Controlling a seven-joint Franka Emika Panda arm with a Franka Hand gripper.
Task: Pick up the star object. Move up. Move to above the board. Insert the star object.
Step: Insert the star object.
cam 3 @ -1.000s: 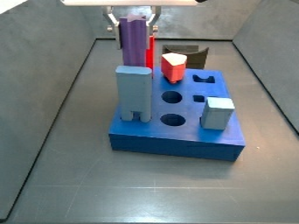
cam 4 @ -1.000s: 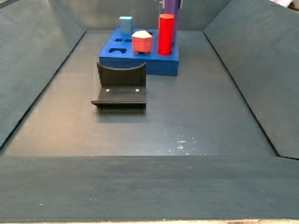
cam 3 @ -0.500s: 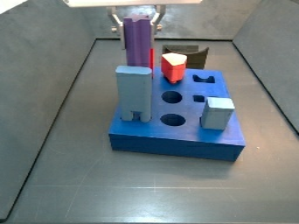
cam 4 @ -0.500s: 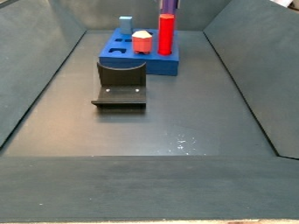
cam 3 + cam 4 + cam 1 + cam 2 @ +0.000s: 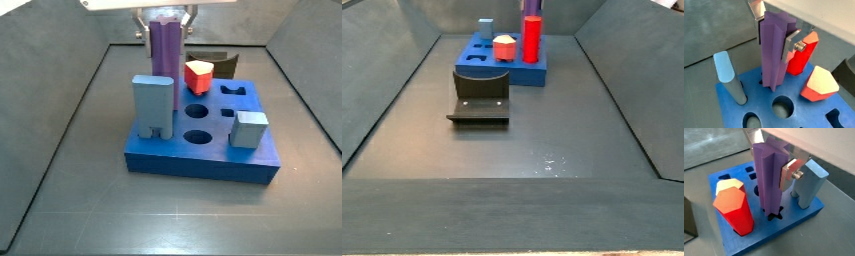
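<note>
Overhead, the robot's two-finger gripper (image 5: 776, 35) hangs above the far part of the board, the thick square blue block with round and shaped holes in its top (image 5: 734, 245). Its flat silver finger plates are closed narrowly on the upper part of the star object, a tall slim purple prism with ridged sides (image 5: 773, 50). In both wrist views the prism stands upright with its lower end at a star-shaped hole in the board (image 5: 774, 215); it looks to be just above the hole, not yet in it.

Beside the prism stand a red hexagonal peg (image 5: 801, 55), a short red-and-cream faceted block (image 5: 821, 83) and a light-blue tall block (image 5: 728, 76), all seated in the board. In a side view a small grey-blue cube (image 5: 250, 128) sits at a near corner of the board (image 5: 201, 165), and a dark open box (image 5: 214, 62) lies behind it. In a side view the dark L-shaped fixture (image 5: 480, 104) stands on the grey floor (image 5: 516, 170) in front of the board.

The prism looks rigid, light and smooth, probably plastic, so it may slip under a weak grip. The flats between its ridges, high on the body, seem the safest place to hold. No brand, label or writing is readable anywhere.
</note>
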